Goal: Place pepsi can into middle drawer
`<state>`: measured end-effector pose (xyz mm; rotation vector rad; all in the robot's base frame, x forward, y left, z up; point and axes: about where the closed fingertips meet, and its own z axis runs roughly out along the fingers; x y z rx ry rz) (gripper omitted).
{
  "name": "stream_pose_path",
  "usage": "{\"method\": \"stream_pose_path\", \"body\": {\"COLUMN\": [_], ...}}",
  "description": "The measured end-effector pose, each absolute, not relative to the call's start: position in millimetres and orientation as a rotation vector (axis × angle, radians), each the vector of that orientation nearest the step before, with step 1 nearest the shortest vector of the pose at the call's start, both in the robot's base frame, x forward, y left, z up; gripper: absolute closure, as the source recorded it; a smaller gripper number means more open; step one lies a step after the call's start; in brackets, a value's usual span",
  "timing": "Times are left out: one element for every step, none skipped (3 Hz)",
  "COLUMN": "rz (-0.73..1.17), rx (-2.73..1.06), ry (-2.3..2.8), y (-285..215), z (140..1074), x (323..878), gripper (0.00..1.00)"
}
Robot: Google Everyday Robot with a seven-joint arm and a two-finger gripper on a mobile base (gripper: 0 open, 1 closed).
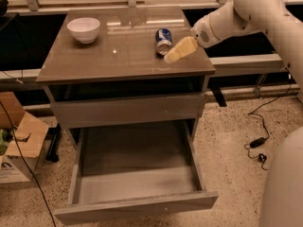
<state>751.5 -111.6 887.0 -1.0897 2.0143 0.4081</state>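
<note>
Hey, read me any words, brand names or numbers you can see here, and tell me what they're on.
On the pepsi can, on the cabinet top: white lettering, not legible.
On the cardboard box on the floor: dark print, not legible.
On the gripper, just right of the can: no text.

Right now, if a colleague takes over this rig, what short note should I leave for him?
Gripper: low over the right side of the cabinet top, its tip just right of the pepsi can; whether it touches the can cannot be told.
Pepsi can: lying on its side on the top, not lifted.
Middle drawer: pulled fully out below; the can is not in it.
White bowl: back left of the top, away from the can.
Done: drawer open.
Left: grasp the can, carry it down, release it in the drawer.
</note>
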Motion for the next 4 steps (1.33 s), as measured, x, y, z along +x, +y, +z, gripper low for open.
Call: {"method": "stream_pose_path", "body": {"rz": [0.455,0.484,0.504,0.522], "rx": [-1.076,-1.066,-1.070,-1.066], "ry": [1.998,1.993,2.002,2.030], "y": [-92,-80,-66,-59], "z": [874,867,858,848], "x": [792,815,832,841], "gripper": [0.00,0.00,0.00,0.19]}}
